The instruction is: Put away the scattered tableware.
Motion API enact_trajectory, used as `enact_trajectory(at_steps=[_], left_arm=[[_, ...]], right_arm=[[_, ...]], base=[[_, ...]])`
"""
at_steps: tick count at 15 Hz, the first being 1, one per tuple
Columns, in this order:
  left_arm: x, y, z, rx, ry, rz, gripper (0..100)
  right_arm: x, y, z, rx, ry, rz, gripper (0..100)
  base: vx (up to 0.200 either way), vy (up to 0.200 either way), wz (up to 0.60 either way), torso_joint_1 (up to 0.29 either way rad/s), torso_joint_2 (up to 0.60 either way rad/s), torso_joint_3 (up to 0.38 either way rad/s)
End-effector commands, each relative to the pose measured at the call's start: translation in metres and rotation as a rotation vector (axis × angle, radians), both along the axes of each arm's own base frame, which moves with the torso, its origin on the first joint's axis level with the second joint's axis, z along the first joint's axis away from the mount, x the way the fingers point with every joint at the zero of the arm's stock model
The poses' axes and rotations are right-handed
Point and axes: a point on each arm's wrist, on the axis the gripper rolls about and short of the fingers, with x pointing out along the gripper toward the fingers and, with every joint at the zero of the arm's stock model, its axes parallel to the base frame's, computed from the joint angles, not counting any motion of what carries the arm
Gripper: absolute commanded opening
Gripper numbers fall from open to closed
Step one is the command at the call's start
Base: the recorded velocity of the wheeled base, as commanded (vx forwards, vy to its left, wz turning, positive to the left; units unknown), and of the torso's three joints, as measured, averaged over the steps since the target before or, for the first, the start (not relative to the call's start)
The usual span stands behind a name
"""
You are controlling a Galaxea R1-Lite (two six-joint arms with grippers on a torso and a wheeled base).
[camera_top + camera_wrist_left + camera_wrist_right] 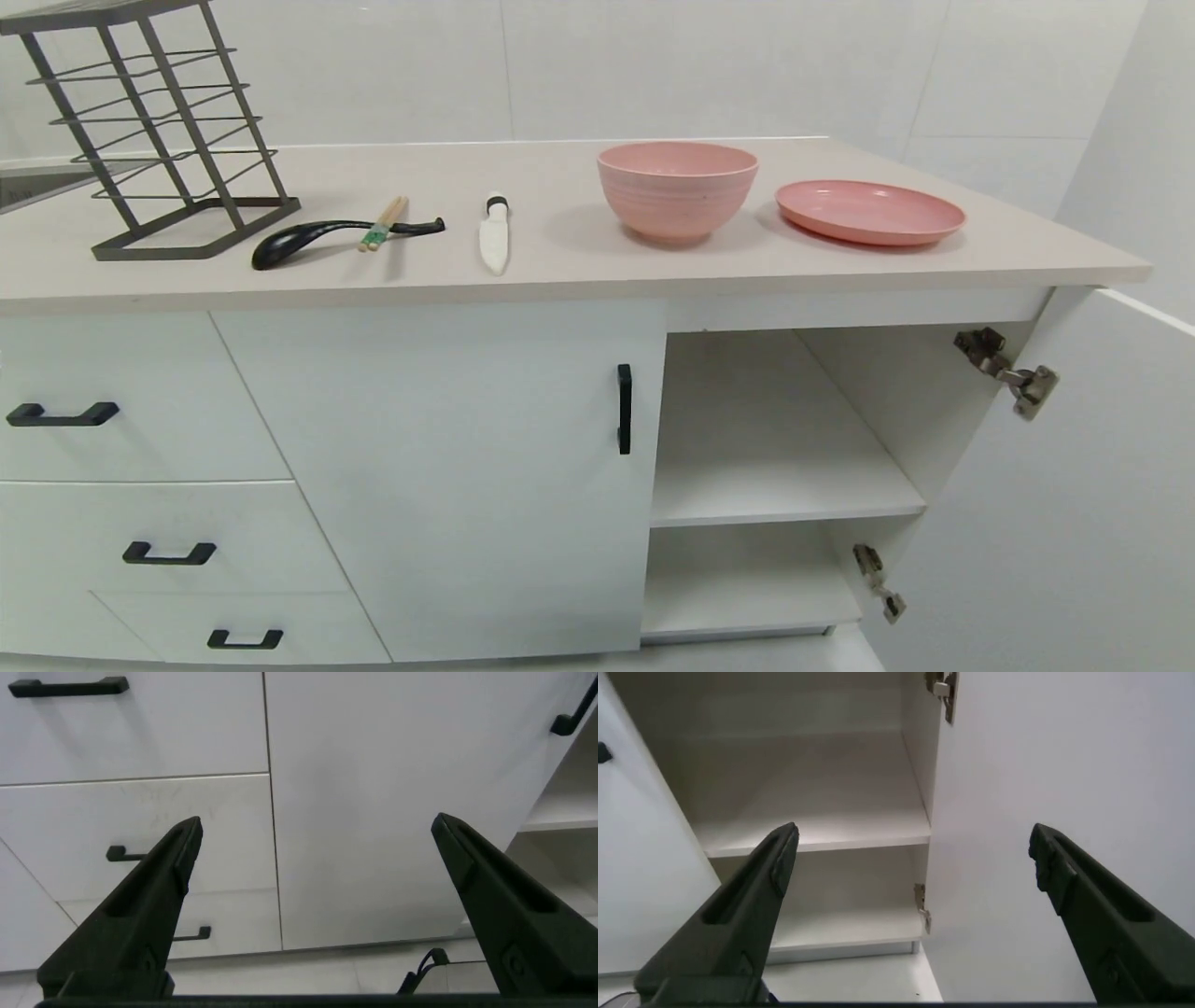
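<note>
The head view takes in the table (579, 266) with the tableware in a row. A black ladle (280, 247) lies just in front of the wire rack (159, 131), and chopsticks (383, 225) lie across its handle. A white knife (494, 238) (black band near one end) sits a little apart. Next come the pink bowl (677, 191), upright, and the pink plate (870, 212) beside it, not touching. Under those two the cupboard door (1074, 504) stands open on two shelves (775, 467).

The left wrist view adds the left claw (318, 829), fingers spread wide and gripping nothing, before the drawer fronts (140, 728) and the closed door (392, 812). The right wrist view gives the right claw (913, 833), likewise spread and holding nothing, facing the shelves beside the open cupboard door
</note>
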Motion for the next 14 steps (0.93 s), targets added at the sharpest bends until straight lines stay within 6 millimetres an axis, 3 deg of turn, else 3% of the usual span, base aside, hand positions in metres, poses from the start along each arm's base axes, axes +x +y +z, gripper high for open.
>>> enact_trajectory(at_steps=[1, 5, 10, 14], left_arm=[[0.0001, -0.0001, 0.0001, -0.001, 0.001, 0.001, 100], [0.0001, -0.0001, 0.0001, -0.001, 0.001, 0.001, 100], [0.0001, -0.0001, 0.0001, -0.001, 0.001, 0.001, 100], [0.0001, 0.0000, 0.0001, -0.001, 0.001, 0.002, 100]], right_arm=[[0.0001, 0.0000, 0.0002, 0.000, 0.002, 0.000, 100], [0.0002, 0.0000, -0.0003, -0.002, 0.004, -0.001, 100], [0.0001, 0.0000, 0.0002, -0.002, 0.002, -0.001, 100], [0.0002, 0.0000, -0.0003, 0.000, 0.004, -0.001, 100]], base=[[0.000, 0.000, 0.00, 0.000, 0.00, 0.000], [0.000, 0.000, 0.00, 0.008, -0.01, -0.004], [0.000, 0.000, 0.00, 0.215, -0.11, -0.101], [0.000, 0.000, 0.00, 0.211, -0.59, -0.193]])
